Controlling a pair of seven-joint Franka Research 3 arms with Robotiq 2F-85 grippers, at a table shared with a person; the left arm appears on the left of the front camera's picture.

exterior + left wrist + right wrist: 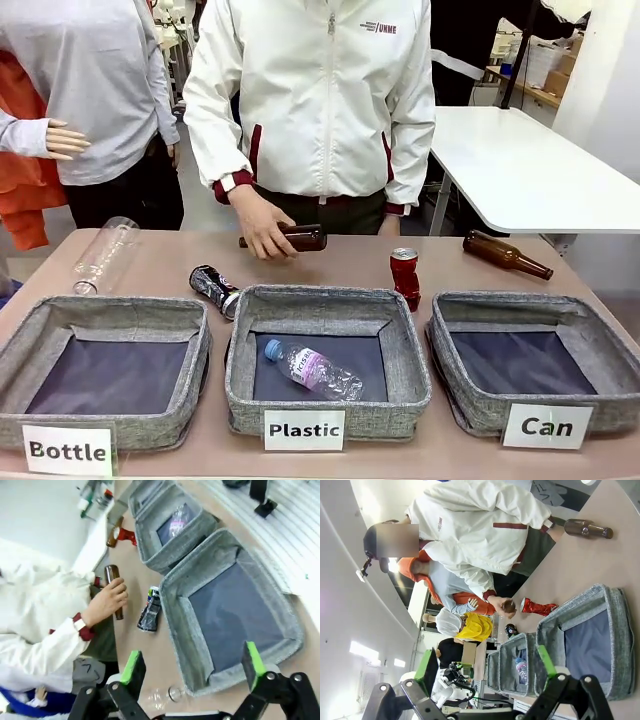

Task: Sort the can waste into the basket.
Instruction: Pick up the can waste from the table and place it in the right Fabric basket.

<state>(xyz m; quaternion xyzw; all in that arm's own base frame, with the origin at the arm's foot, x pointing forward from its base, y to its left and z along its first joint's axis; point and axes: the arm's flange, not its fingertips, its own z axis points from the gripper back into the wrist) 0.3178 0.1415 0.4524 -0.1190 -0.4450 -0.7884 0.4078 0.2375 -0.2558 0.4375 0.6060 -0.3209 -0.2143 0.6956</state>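
- The left gripper [192,666] hangs in the air by the Bottle basket [172,610], its green-padded fingers spread wide with nothing between them.
- A clear bottle [103,255] lies on the table [180,250] behind that basket's left rear corner.
- The dark can [215,290] lies on its side on the table, behind the gap between the Bottle basket and the Plastic basket [325,298], just beside the latter's left rear corner.
- A small plastic bottle [313,368] with a blue cap lies inside the Plastic basket.
- The person's hand [262,225] holds a brown bottle [305,238] above the table behind the Plastic basket.
- The red can [405,277], dented, stands upright on the table just behind the Plastic basket's right rear corner, near the Can basket [530,302] but outside it.
- A second brown bottle [505,255] lies behind the Can basket.
- The right gripper [486,666] hangs in the air, its fingers wide apart and holding nothing.
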